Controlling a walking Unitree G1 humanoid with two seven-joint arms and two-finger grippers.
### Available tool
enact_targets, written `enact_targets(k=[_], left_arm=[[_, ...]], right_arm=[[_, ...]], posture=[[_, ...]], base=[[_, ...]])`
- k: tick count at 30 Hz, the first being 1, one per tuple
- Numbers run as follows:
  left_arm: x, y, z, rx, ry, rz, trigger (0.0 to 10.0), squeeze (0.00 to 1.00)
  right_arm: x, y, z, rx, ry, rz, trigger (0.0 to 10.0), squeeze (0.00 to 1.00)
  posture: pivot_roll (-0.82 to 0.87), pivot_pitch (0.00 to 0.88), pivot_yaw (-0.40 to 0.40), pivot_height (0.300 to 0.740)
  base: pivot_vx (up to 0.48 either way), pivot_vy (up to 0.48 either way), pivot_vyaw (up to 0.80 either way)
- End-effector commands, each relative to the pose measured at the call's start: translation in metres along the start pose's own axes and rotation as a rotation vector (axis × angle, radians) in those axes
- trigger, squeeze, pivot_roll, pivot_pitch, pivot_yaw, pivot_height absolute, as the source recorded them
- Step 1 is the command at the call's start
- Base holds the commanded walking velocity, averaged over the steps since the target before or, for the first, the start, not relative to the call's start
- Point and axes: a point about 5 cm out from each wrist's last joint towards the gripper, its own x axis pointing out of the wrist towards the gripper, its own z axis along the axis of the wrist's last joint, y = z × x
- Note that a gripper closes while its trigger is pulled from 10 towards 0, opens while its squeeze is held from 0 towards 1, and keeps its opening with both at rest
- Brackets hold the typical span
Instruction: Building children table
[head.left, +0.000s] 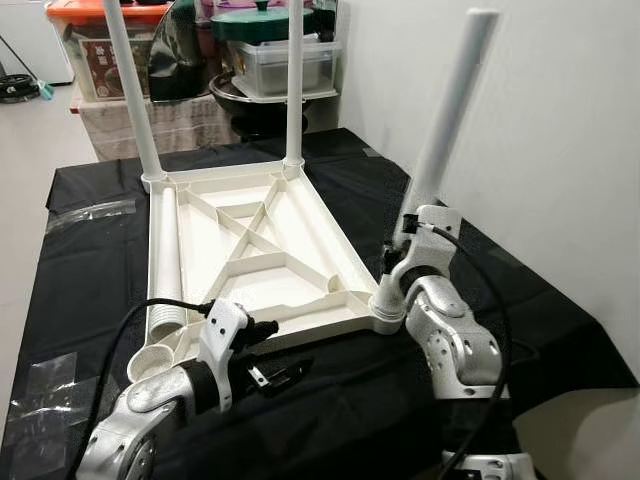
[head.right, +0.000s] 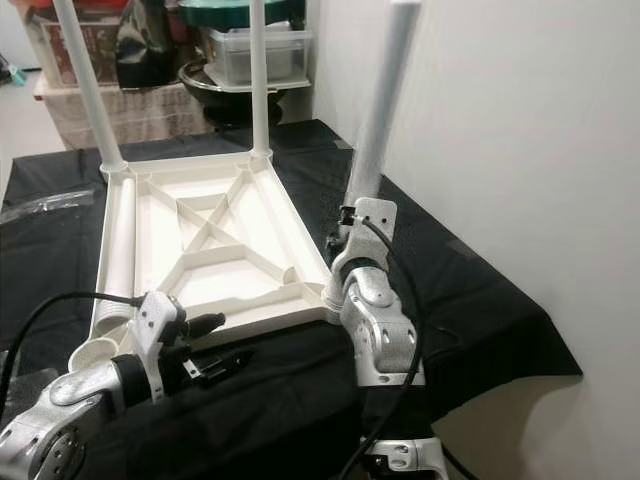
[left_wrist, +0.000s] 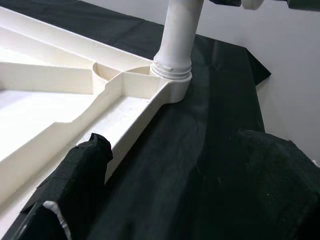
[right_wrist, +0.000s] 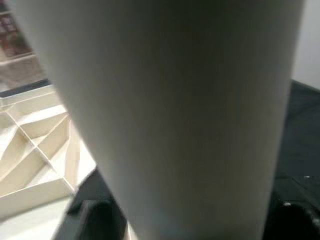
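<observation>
Head views, tabletop: the white plastic tabletop (head.left: 250, 250) lay upside down on the black-draped counter (head.left: 540, 300), ribs up; I judged it light, stiff and smooth.
Head views, legs: two legs (head.left: 133, 95) stood in the far corner sockets; a third leg (head.left: 445, 120) rose tilted from the near right socket (head.left: 388, 312), and the fourth leg (head.left: 165, 270) lay flat along the left rim.
Head views, my right fingers: my right gripper (head.left: 405, 240) sat against the third leg just above its socket; I could not tell how the fingers stood.
Head views, surroundings: storage boxes (head.left: 285, 60) stood beyond the counter, and the wall ran close on the right, leaving little room beside the tilted leg.
Left wrist view: my left gripper (left_wrist: 175, 190) had its fingers (left_wrist: 80, 175) spread, empty, low over the cloth beside the tabletop's near rim.
Right wrist view: the third leg's smooth tube sat hard against the lens; I judged it slippery, best taken low near the socket.
</observation>
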Motion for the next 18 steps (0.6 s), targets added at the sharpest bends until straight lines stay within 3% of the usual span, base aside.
enact_targets(k=[1, 2, 4, 5, 6, 7, 9, 14, 18], left_arm=[[-0.001, -0.003, -0.002, -0.011, 0.006, -0.009, 10.0, 0.00], [0.001, -0.005, -0.002, -0.016, 0.002, -0.016, 10.0, 0.00], [0.001, -0.005, -0.002, -0.017, 0.001, -0.017, 10.0, 0.00], [0.001, -0.005, -0.002, -0.017, 0.002, -0.019, 10.0, 0.00], [0.001, -0.005, -0.002, -0.017, 0.002, -0.019, 10.0, 0.00], [0.001, -0.005, -0.002, -0.016, 0.003, -0.020, 10.0, 0.00], [0.001, -0.004, -0.002, -0.011, 0.006, -0.023, 10.0, 0.00], [0.001, -0.003, 0.000, -0.004, 0.006, -0.023, 10.0, 0.00], [0.001, -0.003, 0.001, -0.003, 0.003, -0.020, 10.0, 0.00]], right_arm=[[0.005, -0.004, 0.007, 0.019, 0.017, 0.085, 10.0, 1.00], [0.006, -0.008, 0.015, 0.024, 0.030, 0.182, 10.0, 1.00], [0.006, -0.008, 0.017, 0.025, 0.033, 0.202, 10.0, 1.00], [0.003, -0.011, 0.024, 0.013, 0.018, 0.321, 10.0, 0.00], [0.003, -0.011, 0.024, 0.013, 0.018, 0.321, 10.0, 0.00], [-0.007, -0.014, 0.035, -0.040, -0.014, 0.508, 10.0, 0.00], [-0.022, -0.020, 0.047, -0.173, -0.029, 0.763, 10.0, 0.00], [-0.023, -0.031, 0.050, -0.309, 0.005, 0.899, 10.0, 0.00], [-0.022, -0.026, 0.051, -0.305, 0.019, 0.999, 10.0, 0.00]], posture=[[0.08, 0.000, -0.078, 0.740], [0.08, 0.000, -0.078, 0.740], [0.08, 0.000, -0.078, 0.740], [0.08, 0.000, -0.075, 0.740], [0.08, 0.000, -0.075, 0.740], [0.07, 0.000, -0.072, 0.740], [0.07, 0.000, -0.073, 0.740], [0.09, 0.000, -0.081, 0.740], [0.09, 0.000, -0.083, 0.740]], base=[[0.000, 0.000, 0.00], [0.000, 0.000, 0.00], [0.000, 0.000, 0.00], [0.000, 0.000, 0.00], [0.000, 0.000, 0.00], [0.000, 0.000, 0.00], [0.000, 0.000, 0.00], [0.000, 0.000, 0.00], [0.000, 0.000, 0.00]])
